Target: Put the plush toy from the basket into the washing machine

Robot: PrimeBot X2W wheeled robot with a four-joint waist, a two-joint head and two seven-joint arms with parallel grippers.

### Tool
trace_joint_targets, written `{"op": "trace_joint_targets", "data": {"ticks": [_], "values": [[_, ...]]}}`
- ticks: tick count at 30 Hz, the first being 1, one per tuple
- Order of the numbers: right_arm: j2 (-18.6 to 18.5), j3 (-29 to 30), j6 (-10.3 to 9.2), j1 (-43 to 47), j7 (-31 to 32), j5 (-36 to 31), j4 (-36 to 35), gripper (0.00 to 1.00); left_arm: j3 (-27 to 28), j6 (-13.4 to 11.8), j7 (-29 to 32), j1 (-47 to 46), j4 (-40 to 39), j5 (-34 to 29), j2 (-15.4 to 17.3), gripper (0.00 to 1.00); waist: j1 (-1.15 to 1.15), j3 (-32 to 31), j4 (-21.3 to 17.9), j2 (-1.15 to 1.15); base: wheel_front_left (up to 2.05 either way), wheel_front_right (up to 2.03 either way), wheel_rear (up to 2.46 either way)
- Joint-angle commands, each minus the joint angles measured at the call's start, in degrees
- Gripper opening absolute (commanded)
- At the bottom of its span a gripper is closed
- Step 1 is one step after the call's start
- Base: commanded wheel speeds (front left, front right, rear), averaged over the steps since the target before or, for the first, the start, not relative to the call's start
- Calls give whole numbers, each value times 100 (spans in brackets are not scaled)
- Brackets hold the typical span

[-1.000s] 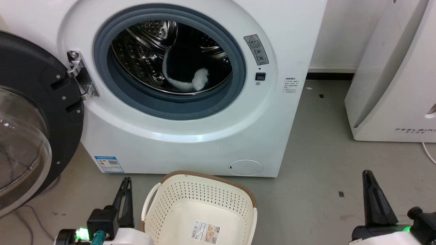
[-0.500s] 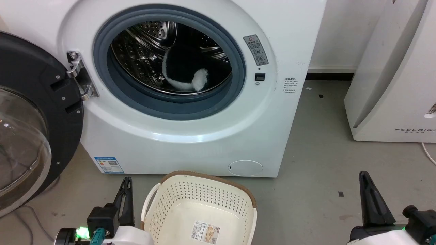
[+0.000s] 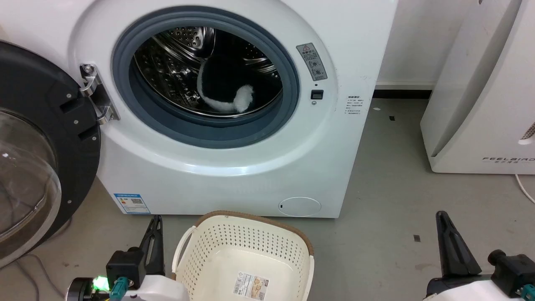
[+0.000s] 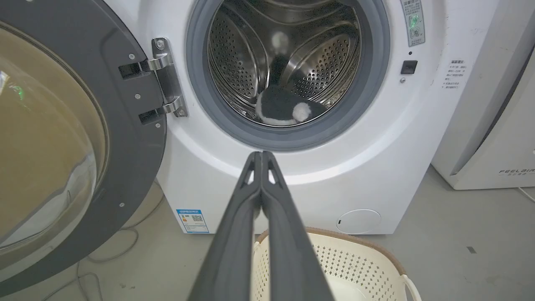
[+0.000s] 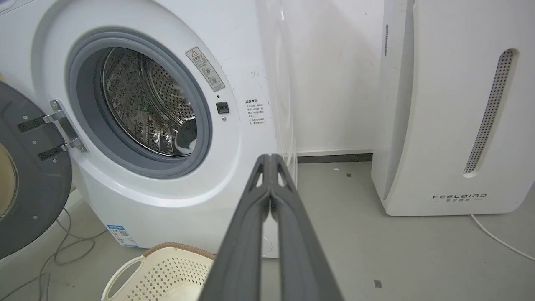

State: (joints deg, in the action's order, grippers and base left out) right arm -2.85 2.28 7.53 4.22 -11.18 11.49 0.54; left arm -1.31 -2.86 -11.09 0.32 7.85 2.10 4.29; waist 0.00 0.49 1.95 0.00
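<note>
- The plush toy [image 3: 228, 85] lay unmoved in the drum [image 3: 175, 71] of the washing machine [image 3: 234, 167], its black fur edged in white.
- The basket [image 3: 234, 242] stood just in front.
- The left gripper [image 4: 261, 154] and right gripper [image 5: 270, 156] were both clenched, holding nothing.

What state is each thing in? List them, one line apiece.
washing machine: porthole uncovered, toy inside.
door: swung wide open to the left.
plush toy: lying inside the washing machine, ungripped.
basket: upright, empty.
left tool: shut, holding nothing.
right tool: shut, holding nothing.
</note>
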Motion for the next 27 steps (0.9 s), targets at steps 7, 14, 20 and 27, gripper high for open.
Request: {"op": "trace_joint_targets", "data": {"ticks": [7, 14, 20, 27], "values": [[-1, -30, -1, -113, 98, -140, -14, 0, 21, 38, 96, -10, -95, -63, -29, 0, 0, -4, -15, 0, 0, 0, 0], [-1, -46, -2, -138, 181, -221, -18, 0, 30, 58, 178, -11, -150, -75, -38, 0, 0, -7, -29, 0, 0, 0, 0], [-1, -60, -2, -160, 252, -291, -20, 0, 37, 75, 248, -13, -198, -85, -46, 0, 0, -11, -42, 0, 0, 0, 0], [-1, -76, -2, -185, 334, -373, -24, 0, 46, 95, 330, -15, -254, -97, -55, 0, 0, -14, -56, 0, 0, 0, 0]]}}
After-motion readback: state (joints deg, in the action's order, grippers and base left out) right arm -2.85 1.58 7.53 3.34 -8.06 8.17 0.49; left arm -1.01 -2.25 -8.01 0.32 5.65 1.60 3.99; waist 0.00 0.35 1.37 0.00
